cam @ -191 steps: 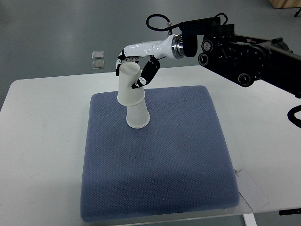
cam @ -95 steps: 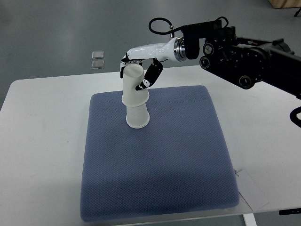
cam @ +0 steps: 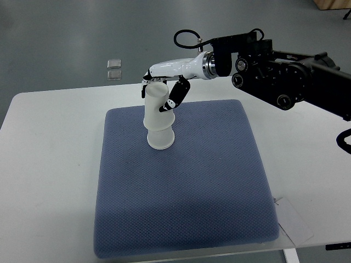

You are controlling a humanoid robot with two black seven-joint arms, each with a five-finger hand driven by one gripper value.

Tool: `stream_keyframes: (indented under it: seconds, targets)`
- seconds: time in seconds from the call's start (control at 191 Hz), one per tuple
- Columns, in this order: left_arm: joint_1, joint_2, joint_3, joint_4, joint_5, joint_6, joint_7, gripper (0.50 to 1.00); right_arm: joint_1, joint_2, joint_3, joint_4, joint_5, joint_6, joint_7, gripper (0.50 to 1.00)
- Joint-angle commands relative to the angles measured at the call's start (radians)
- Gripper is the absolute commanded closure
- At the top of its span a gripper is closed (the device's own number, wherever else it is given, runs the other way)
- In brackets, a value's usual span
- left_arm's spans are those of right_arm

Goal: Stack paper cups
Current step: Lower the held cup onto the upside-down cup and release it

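Top view showed the right hand (cam: 162, 87), white with black fingers (cam: 174, 97), reaching in from the right on a black arm (cam: 285, 76) and closed around the upper white paper cup (cam: 156, 107). That cup sat upside down, nested over a second inverted white paper cup (cam: 160, 139) standing on the far left part of a blue textured fabric mat (cam: 181, 186). The mat lay on the white desk (cam: 49, 164). Two small clear square objects (cam: 114, 69) lay on the grey floor beyond the desk.
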Motion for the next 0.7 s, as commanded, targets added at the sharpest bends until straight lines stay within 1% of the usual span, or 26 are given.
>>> stream_keyframes:
  seconds: [0.0, 0.021, 0.026, 0.047, 0.115, 0.131, 0.136, 0.141, 0.152, 0.157, 0.173, 0.178, 0.215, 0.22, 0.225, 0.23, 0.236, 0.241, 0.325, 0.33, 0.335, 0.34, 0.372, 0.697]
  targets:
    - [0.0, 0.0, 0.0, 0.0, 0.0, 0.0, 0.0, 0.5, -0.007, 0.002, -0.012, 0.0, 0.0, -0.005, 0.001, 1.0]
    - [0.0, 0.0, 0.0, 0.0, 0.0, 0.0, 0.0, 0.5, -0.009, 0.002, -0.012, 0.0, 0.0, -0.01, 0.001, 0.991]
    - [0.0, 0.0, 0.0, 0.0, 0.0, 0.0, 0.0, 0.5, -0.009, 0.002, -0.012, 0.0, 0.0, -0.013, 0.001, 0.973]
    - [0.0, 0.0, 0.0, 0.0, 0.0, 0.0, 0.0, 0.5, -0.012, 0.002, -0.014, 0.0, 0.0, -0.021, 0.001, 0.953]
    - [0.0, 0.0, 0.0, 0.0, 0.0, 0.0, 0.0, 0.5, -0.021, 0.002, -0.012, 0.0, 0.0, -0.044, 0.001, 0.91]
    - [0.0, 0.0, 0.0, 0.0, 0.0, 0.0, 0.0, 0.5, -0.024, 0.002, -0.012, 0.0, 0.0, -0.051, 0.001, 0.881]
    - [0.0, 0.0, 0.0, 0.0, 0.0, 0.0, 0.0, 0.5, -0.024, 0.002, -0.012, 0.0, 0.0, -0.051, 0.001, 0.881]
    - [0.0, 0.0, 0.0, 0.0, 0.0, 0.0, 0.0, 0.5, -0.024, 0.002, -0.012, 0.0, 0.0, -0.056, 0.001, 0.863]
    - [0.0, 0.0, 0.0, 0.0, 0.0, 0.0, 0.0, 0.5, -0.024, 0.002, -0.012, 0.0, 0.0, -0.056, 0.001, 0.863]
    - [0.0, 0.0, 0.0, 0.0, 0.0, 0.0, 0.0, 0.5, -0.026, 0.002, -0.012, 0.0, 0.0, -0.058, 0.001, 0.846]
    - [0.0, 0.0, 0.0, 0.0, 0.0, 0.0, 0.0, 0.5, -0.026, 0.002, -0.012, 0.0, 0.002, -0.062, 0.001, 0.832]
    - [0.0, 0.0, 0.0, 0.0, 0.0, 0.0, 0.0, 0.5, -0.027, 0.002, -0.012, 0.0, 0.0, -0.065, 0.001, 0.818]
    - [0.0, 0.0, 0.0, 0.0, 0.0, 0.0, 0.0, 0.5, -0.027, 0.002, -0.014, 0.0, 0.0, -0.073, 0.001, 0.785]
    - [0.0, 0.0, 0.0, 0.0, 0.0, 0.0, 0.0, 0.5, -0.027, 0.002, -0.012, 0.0, 0.0, -0.074, 0.001, 0.771]
    - [0.0, 0.0, 0.0, 0.0, 0.0, 0.0, 0.0, 0.5, -0.027, 0.002, -0.012, 0.0, 0.0, -0.074, 0.001, 0.771]
    - [0.0, 0.0, 0.0, 0.0, 0.0, 0.0, 0.0, 0.5, -0.029, 0.002, -0.014, 0.0, 0.0, -0.076, 0.001, 0.757]
    - [0.0, 0.0, 0.0, 0.0, 0.0, 0.0, 0.0, 0.5, -0.029, 0.002, -0.014, 0.0, 0.0, -0.076, 0.001, 0.756]
    - [0.0, 0.0, 0.0, 0.0, 0.0, 0.0, 0.0, 0.5, -0.029, 0.002, -0.014, 0.0, 0.0, -0.078, 0.001, 0.744]
    - [0.0, 0.0, 0.0, 0.0, 0.0, 0.0, 0.0, 0.5, -0.029, 0.002, -0.014, 0.0, 0.002, -0.079, 0.001, 0.699]
    - [0.0, 0.0, 0.0, 0.0, 0.0, 0.0, 0.0, 0.5, -0.029, 0.002, -0.014, 0.0, 0.0, -0.079, 0.001, 0.687]
    - [0.0, 0.0, 0.0, 0.0, 0.0, 0.0, 0.0, 0.5, -0.029, 0.002, -0.014, 0.0, 0.0, -0.079, 0.001, 0.687]
    - [0.0, 0.0, 0.0, 0.0, 0.0, 0.0, 0.0, 0.5, -0.029, 0.002, -0.014, 0.0, 0.0, -0.081, 0.001, 0.671]
    - [0.0, 0.0, 0.0, 0.0, 0.0, 0.0, 0.0, 0.5, -0.03, 0.002, -0.014, 0.0, 0.002, -0.081, 0.001, 0.64]
    - [0.0, 0.0, 0.0, 0.0, 0.0, 0.0, 0.0, 0.5, -0.03, -0.015, -0.011, 0.005, 0.006, -0.081, 0.003, 0.632]
